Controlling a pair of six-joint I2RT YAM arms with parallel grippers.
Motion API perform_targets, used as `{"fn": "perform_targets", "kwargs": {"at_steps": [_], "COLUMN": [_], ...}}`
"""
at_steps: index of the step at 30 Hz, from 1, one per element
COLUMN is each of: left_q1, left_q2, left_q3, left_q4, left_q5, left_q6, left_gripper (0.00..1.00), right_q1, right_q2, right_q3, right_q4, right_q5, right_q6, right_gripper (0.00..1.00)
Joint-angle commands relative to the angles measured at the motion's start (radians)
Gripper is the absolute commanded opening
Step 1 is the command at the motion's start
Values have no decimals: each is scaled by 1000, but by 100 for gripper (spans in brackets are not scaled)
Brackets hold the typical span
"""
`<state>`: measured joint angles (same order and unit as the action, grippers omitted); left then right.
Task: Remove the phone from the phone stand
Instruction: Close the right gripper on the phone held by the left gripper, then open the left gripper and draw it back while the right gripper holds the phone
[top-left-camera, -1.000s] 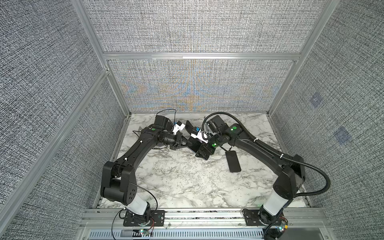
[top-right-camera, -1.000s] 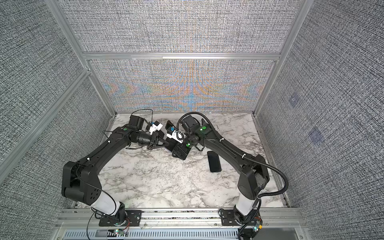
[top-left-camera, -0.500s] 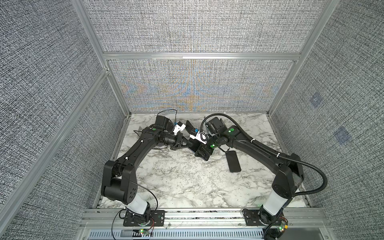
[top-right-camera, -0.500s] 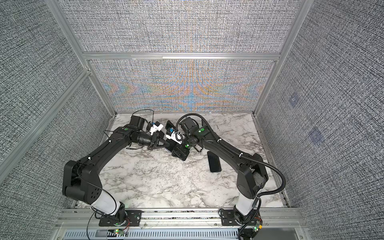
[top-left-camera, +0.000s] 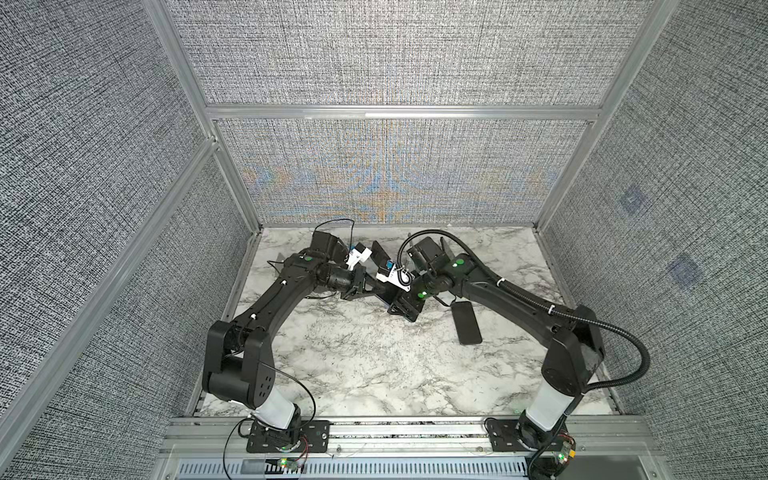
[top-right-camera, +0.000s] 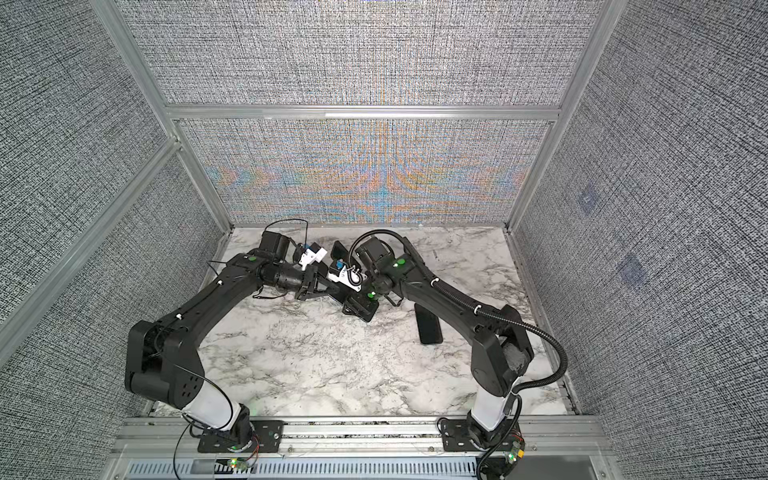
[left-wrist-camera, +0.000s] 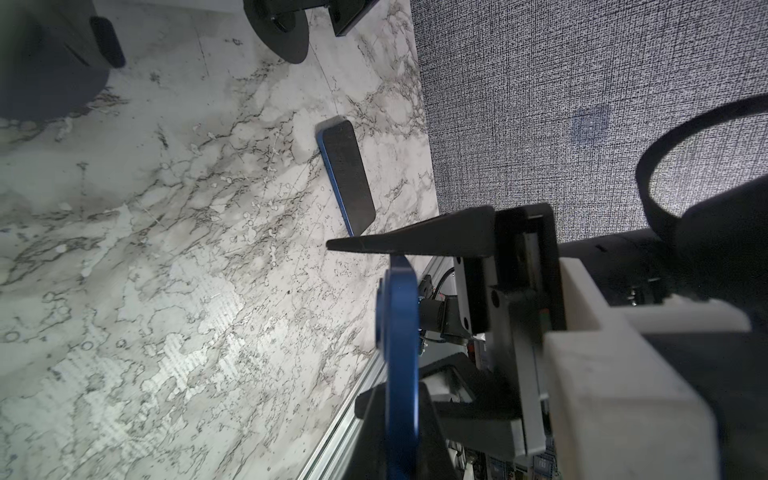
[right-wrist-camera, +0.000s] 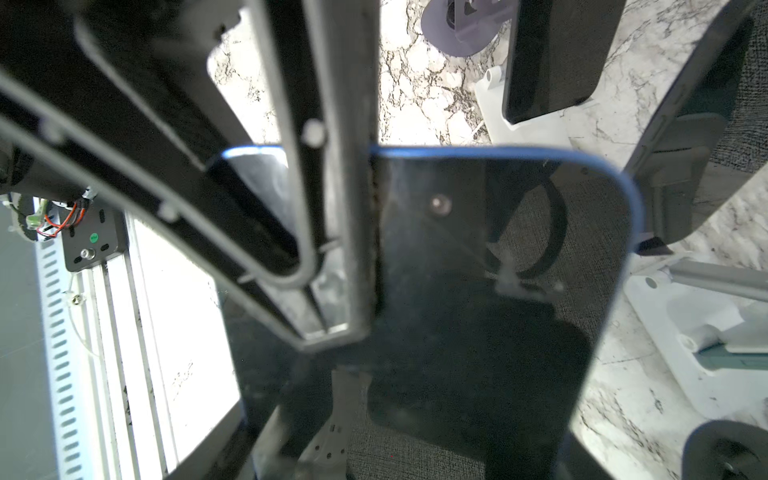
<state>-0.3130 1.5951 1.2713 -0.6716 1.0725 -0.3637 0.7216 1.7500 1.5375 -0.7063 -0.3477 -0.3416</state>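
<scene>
Right pincer (left-wrist-camera: 343, 324): jaws apart, with the fingers (left-wrist-camera: 415, 241) reaching down at the top end of the phone (left-wrist-camera: 399, 353). In the left wrist view the phone shows edge-on, blue-rimmed and raised off the tabletop (left-wrist-camera: 166, 291). Its rounded end lies just under one finger, and the other finger crosses it farther along. Contact between fingers and phone cannot be confirmed. In the right wrist view a finger lies across the phone's glossy dark screen, which faces that camera.

Left pincer (top-left-camera: 372, 289): jaws together, pointed at the right pincer and just beside it in both top views. Whether anything is pinched cannot be told.

Location of the phone: toward the rear of the tabletop, near the middle, where the two pincers meet; in both top views they largely cover it. The stand under it cannot be made out, so whether the phone is seated in it cannot be told.

Surroundings: a flat phone (top-left-camera: 467, 322) lies on the tabletop beside the right forearm, apart from both pincers. An upright phone (top-left-camera: 379, 255) stands just behind the pincers. In the right wrist view a leaning phone (right-wrist-camera: 552, 54) rests on a white stand (right-wrist-camera: 528, 124).
</scene>
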Motion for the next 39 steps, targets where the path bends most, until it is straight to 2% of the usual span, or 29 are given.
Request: {"fn": "perform_targets", "kwargs": {"at_steps": [1, 7, 9, 10, 12, 15, 22, 25, 28, 30, 32, 35, 39], "left_q1": [-1, -1, -1, -2, 0, 0, 53, 104, 153, 174, 181, 187, 215], "left_q2": [0, 0, -1, -1, -1, -5, -40, -47, -36, -25, -9, 10, -35], "left_q3": [4, 0, 0, 0, 0, -1, 25, 59, 126, 190, 257, 326, 234], "left_q4": [4, 15, 19, 22, 23, 19, -3, -18, -52, -89, -129, -165, -52], "left_q5": [55, 48, 47, 47, 42, 37, 19, 7, -41, -123, -261, -443, -484], "left_q6": [15, 11, 7, 7, 8, 10, 38, 58, 103, 139, 184, 254, 249], "left_gripper": [0, 0, 24, 30, 42, 50, 53, 53, 53, 53, 57, 60, 61], "right_q1": [1, 1, 2, 1, 1, 0, -7, -9, -10, -8, -8, -10, -9], "right_q2": [2, 1, 1, -1, 2, -4, -117, -183, -234, -266, -288, -268, -217], "right_q3": [5, 4, 4, 5, 9, 17, -76, -126, -177, -223, -278, -330, -376], "right_q4": [13, 18, 18, 17, 4, -32, -76, -101, -136, -144, -133, -113, -46], "right_q5": [21, 25, 28, 27, 24, 30, 121, 190, 296, 380, 422, 451, 482], "right_q6": [15, 36, 48, 53, 78, 113, 232, 331, 490, 618, 719, 788, 807], "right_gripper": [63, 56, 55, 55, 54, 51, 48, 48, 45, 42, 42, 41, 40]}}
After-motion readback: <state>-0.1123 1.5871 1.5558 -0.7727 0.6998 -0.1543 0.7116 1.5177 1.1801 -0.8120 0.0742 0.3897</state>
